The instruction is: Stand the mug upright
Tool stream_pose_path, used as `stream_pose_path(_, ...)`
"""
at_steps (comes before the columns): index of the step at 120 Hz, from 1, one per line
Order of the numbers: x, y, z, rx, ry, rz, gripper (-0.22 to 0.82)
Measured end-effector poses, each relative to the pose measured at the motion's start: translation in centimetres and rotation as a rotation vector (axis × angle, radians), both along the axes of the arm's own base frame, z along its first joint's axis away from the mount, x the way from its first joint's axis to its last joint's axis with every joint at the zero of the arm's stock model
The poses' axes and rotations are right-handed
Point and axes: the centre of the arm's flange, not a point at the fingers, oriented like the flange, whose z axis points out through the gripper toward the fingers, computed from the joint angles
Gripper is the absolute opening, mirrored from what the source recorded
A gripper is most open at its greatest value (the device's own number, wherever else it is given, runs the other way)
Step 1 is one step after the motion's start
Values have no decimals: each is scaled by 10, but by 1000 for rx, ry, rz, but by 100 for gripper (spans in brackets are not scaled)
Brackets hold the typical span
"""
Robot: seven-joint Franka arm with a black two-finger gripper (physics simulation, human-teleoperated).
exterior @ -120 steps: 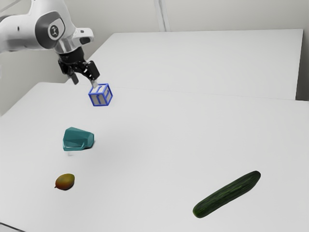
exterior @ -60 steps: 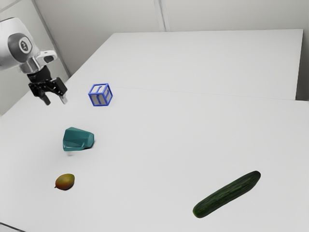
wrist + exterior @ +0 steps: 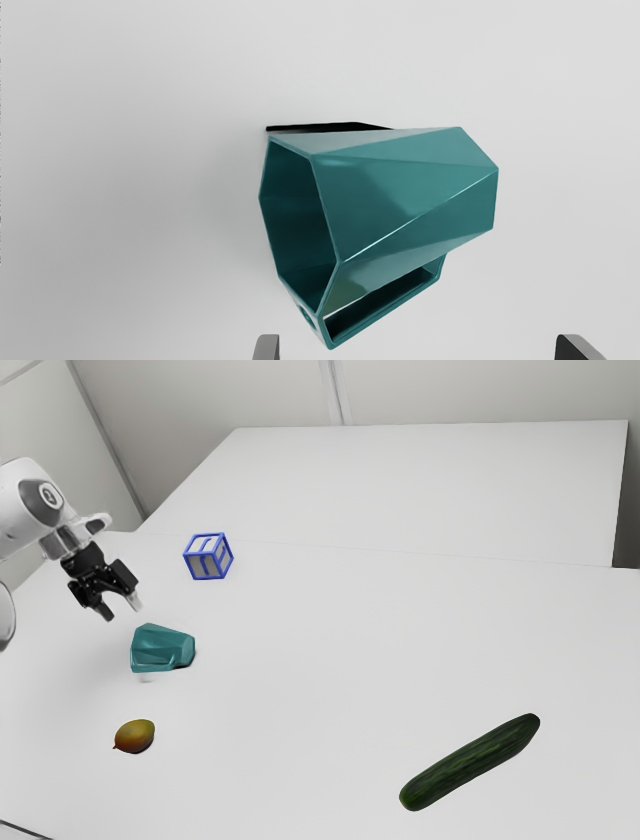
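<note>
1. The mug (image 3: 162, 648) lies on its side on the table (image 3: 330, 660), toward the exterior view's left, between the block (image 3: 208, 556) on the far side and the mango (image 3: 135, 736) on the near side.
2. The gripper (image 3: 121, 608) is raised above the table near the mug, apart from it. Its fingers stand wide apart, with nothing held.
3. The upright pose is not reached. What is left, as judged from this, is to get a hold, turn the mug onto its base and let go.
4. The wrist view shows the hollow mouth (image 3: 295, 215) and the handle (image 3: 385, 314), which is on the gripper's side of the mug.
5. The exterior view gives the gripper's height over the table and the cucumber (image 3: 470, 762), well off to the near right.
</note>
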Motion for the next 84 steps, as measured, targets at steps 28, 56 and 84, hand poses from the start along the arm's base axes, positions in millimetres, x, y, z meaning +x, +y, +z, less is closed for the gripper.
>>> stream_pose_path(28,-4,21,-44,-84,3,64,60)
stream_pose_path(56,0,21,-69,-187,-34,127,60)
stream_pose_path(84,-4,25,-90,-280,-55,199,60)
